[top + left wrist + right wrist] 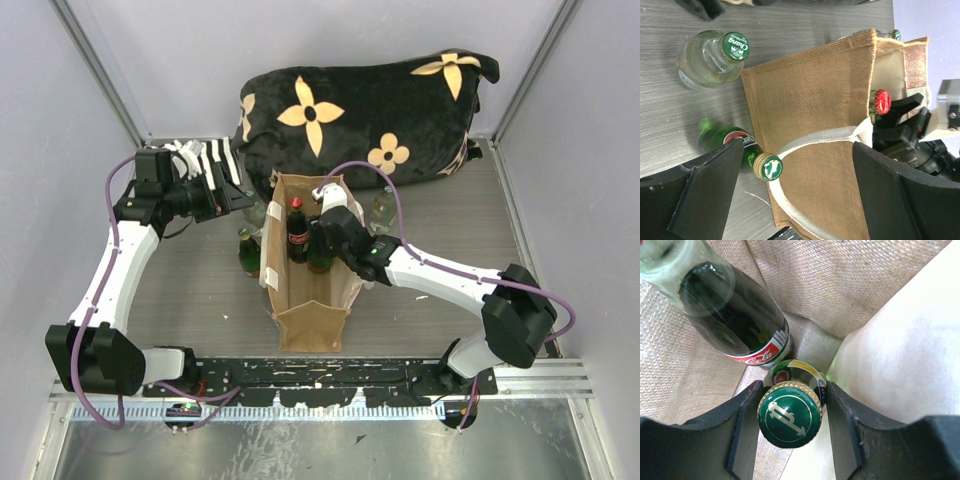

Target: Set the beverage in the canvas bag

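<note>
Releasing too early is the risk here: if the green-capped beer bottle [790, 419] is not yet resting on the floor of the canvas bag [312, 322], it is likely tipping into the Coca-Cola bottle [735, 315] standing just beside it inside the bag. The right fingers [742, 430] are clamping its neck, cap centred between them. The left fingers [705, 185] are hanging wide apart, empty, outside the bag's left wall.

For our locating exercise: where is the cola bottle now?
Top view: the cola bottle stands inside the bag, in its far half, just left of the green bottle that the right gripper grips.
</note>
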